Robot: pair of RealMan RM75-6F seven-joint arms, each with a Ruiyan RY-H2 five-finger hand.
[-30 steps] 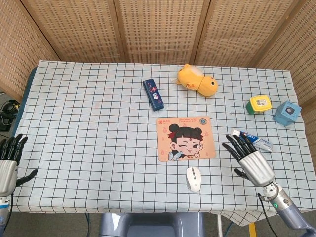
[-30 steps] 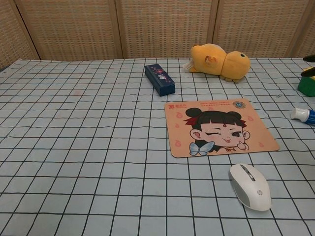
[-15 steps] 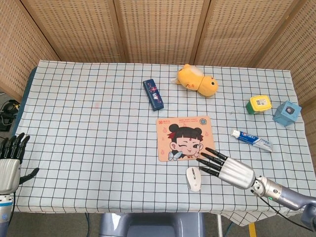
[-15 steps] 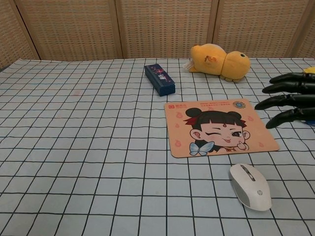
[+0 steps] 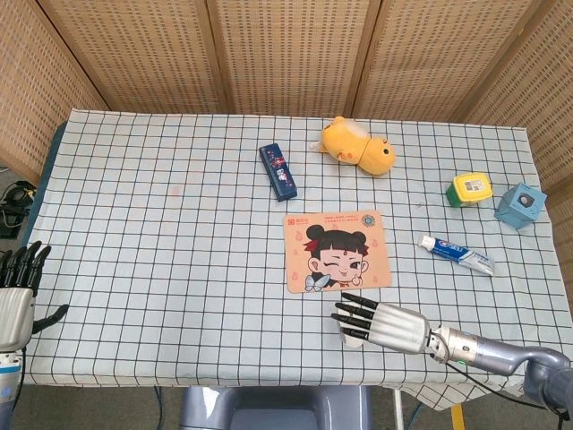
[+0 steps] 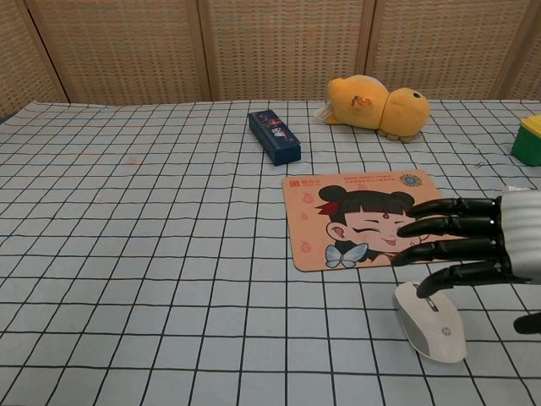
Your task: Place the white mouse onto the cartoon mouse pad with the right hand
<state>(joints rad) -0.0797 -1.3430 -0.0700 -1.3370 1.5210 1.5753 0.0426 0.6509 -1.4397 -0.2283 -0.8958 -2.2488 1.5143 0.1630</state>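
Note:
The white mouse (image 6: 433, 330) lies on the checked cloth just in front of the cartoon mouse pad (image 6: 372, 217), near the table's front edge. In the head view only a sliver of the mouse (image 5: 352, 339) shows under my right hand (image 5: 383, 324). That right hand (image 6: 473, 245) hovers flat over the mouse with its fingers spread and pointing left, holding nothing. The pad (image 5: 337, 250) carries a winking girl cartoon. My left hand (image 5: 16, 291) hangs open off the table's left edge.
A dark blue box (image 5: 278, 171) and a yellow plush toy (image 5: 358, 147) lie beyond the pad. A toothpaste tube (image 5: 457, 253), a green-yellow block (image 5: 471, 189) and a blue box (image 5: 520, 203) sit at the right. Wicker screens stand behind.
My right hand has swung in from the right, turned its fingers leftward and come down over the mouse. The mouse, the pad and my left hand have stayed put.

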